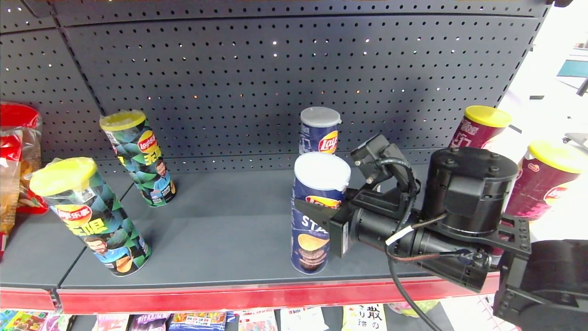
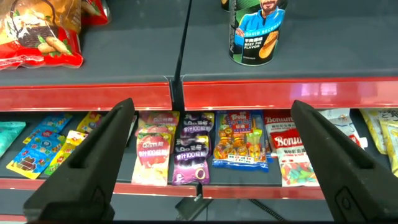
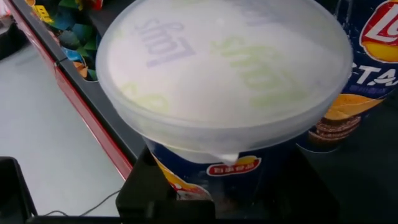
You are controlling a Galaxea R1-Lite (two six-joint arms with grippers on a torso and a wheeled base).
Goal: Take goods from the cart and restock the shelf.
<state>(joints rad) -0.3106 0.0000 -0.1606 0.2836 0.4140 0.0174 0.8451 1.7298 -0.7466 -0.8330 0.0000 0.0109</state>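
Head view has the right end effector [image 1: 321,208] clenched around a blue crisp can [image 1: 310,250] with a white lid. The can stands upright near the front edge of the shelf [image 1: 220,230], its base seemingly resting on the board. The step in hand looks like picking up. Next, the fingers need to stay closed and lift without tipping the can. A matching blue can [image 1: 320,131] stands just behind. The left end effector [image 2: 211,155] hangs released before the lower tier. Both labels carry a round red-and-yellow logo and pictured crisps; the print is left unread.
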